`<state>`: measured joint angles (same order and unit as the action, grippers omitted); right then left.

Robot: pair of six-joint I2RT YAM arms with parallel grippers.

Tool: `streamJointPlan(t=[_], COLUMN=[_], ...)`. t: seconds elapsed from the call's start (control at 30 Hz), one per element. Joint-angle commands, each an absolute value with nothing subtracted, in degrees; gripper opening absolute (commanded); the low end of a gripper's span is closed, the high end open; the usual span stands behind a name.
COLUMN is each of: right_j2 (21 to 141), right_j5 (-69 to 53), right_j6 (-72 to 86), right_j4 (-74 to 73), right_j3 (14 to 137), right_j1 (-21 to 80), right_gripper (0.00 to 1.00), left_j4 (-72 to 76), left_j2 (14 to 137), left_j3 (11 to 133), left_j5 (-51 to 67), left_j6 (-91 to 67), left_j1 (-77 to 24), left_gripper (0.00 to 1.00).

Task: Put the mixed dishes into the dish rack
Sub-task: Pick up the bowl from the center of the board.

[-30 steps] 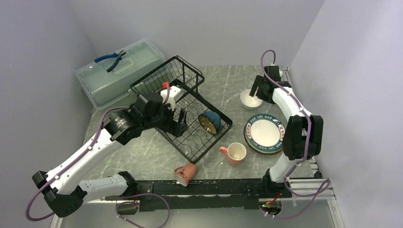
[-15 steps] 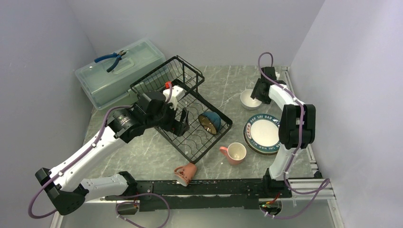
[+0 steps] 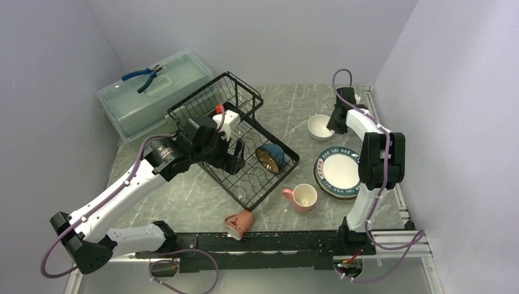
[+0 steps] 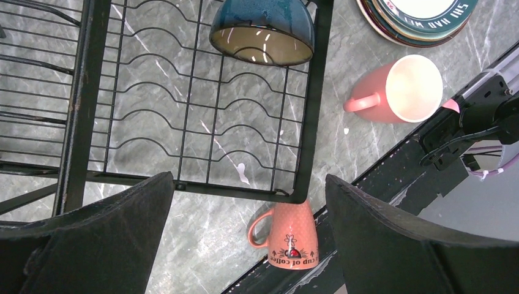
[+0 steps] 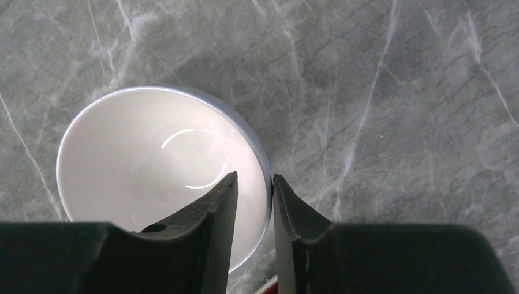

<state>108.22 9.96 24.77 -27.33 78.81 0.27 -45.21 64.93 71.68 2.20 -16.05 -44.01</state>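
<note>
A small white bowl (image 3: 320, 127) (image 5: 153, 159) sits on the marble at the back right. My right gripper (image 3: 334, 124) (image 5: 254, 176) straddles its right rim, one finger inside and one outside, still closing on it. Above the black wire dish rack (image 3: 278, 174) (image 4: 312, 122) hovers my left gripper (image 3: 235, 156) (image 4: 248, 177), open and empty. A teal bowl (image 3: 270, 157) (image 4: 262, 30) lies tilted in the rack. One pink mug (image 3: 303, 197) (image 4: 404, 89) stands upright; another (image 3: 240, 223) (image 4: 292, 236) lies on its side near the front. Stacked plates (image 3: 338, 173) (image 4: 422, 18) rest at the right.
A pale green lidded box (image 3: 153, 98) with blue pliers (image 3: 144, 76) on top stands at the back left, touching the rack's basket end. The black arm rail (image 3: 275, 242) runs along the front edge. Walls close in on both sides.
My right gripper's jaws have narrowed from wide open onto the white bowl's rim. The left arm has drifted a little to the right over the rack, jaws still wide.
</note>
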Motion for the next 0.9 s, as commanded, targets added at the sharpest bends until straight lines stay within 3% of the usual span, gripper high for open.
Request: streamJointPlan(t=[0.0,0.27,0.33,0.43,0.87], right_j2=[109.41,109.81,109.61,109.32,98.48], right_j5=[7.72,6.09,5.62,4.66,6.56], right_j6=[24.70,24.18,24.10,24.17,23.72], right_j4=[-25.42,-24.95,-24.61,-24.29,-23.30], right_j3=[79.12,78.13,77.60,77.26,76.63], right_j1=[0.26,0.26,0.26,0.26,2.51], right_gripper=[0.26,0.23,0.18,0.00,0.00], left_j4=[-43.14,-42.89,-42.74,-42.45,-43.57], left_j2=[65.41,65.73,65.83,65.99,69.04], left_j3=[71.82,71.82,71.76,71.62,74.32], left_j5=[3.00,3.64,3.84,4.04,2.74], left_j6=[-16.84,-18.25,-18.52,-19.04,-20.93], left_j1=[-43.62,-43.58,-43.59,-43.57,-43.54], left_gripper=[0.99,0.99,0.99,0.99,0.99])
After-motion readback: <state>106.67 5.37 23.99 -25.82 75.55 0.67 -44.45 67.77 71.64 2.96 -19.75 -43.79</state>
